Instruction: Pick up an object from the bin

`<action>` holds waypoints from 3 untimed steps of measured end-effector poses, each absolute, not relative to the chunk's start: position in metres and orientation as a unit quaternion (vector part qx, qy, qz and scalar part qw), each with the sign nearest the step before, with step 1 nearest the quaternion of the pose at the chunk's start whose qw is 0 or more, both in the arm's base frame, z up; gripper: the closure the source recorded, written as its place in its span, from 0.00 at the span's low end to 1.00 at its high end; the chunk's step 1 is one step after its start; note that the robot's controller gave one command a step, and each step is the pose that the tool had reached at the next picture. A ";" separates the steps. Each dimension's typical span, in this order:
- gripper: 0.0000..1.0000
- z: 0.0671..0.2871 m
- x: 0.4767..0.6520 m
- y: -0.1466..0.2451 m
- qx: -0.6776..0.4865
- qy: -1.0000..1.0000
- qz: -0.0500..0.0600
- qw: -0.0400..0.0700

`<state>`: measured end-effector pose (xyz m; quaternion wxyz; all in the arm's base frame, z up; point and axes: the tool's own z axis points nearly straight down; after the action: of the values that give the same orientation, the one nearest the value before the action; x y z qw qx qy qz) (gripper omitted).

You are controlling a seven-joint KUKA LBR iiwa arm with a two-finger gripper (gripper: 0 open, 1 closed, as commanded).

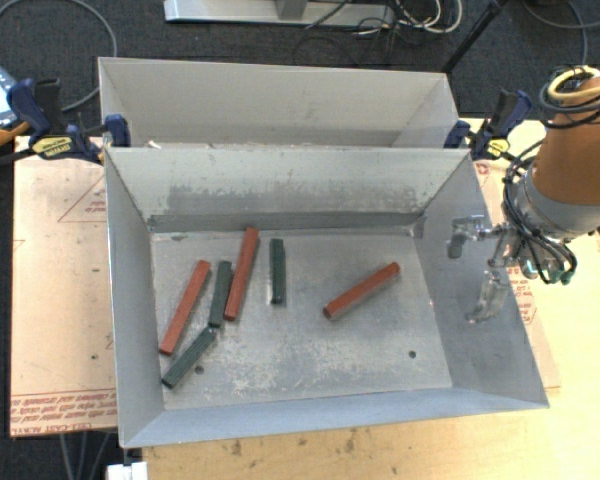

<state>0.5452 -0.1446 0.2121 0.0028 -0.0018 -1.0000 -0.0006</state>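
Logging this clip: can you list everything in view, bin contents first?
red sticks: 3, brick red; two on the left of the bin floor, one lying alone right of centre.
green sticks: 3, dark green; two among the left group, one at the front left corner.
bins: 2, grey metal; one at centre, one right behind it.
arm: 1, orange cover, right.
gripper: 1, metal, open and empty, over the bin's right sloping wall.

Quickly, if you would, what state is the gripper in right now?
Gripper: open or closed cannot be told; it hangs over the right sloping wall of the grey metal bin.
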 end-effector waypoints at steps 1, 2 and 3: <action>0.00 0.094 0.557 -0.138 -0.071 -0.997 -0.001 0.003; 0.00 0.087 0.603 -0.075 -0.180 -0.984 -0.002 -0.002; 1.00 0.087 0.602 -0.079 -0.182 -0.983 0.000 -0.001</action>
<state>0.6021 -0.0790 0.0872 -0.0011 -0.1819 -0.9833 0.0000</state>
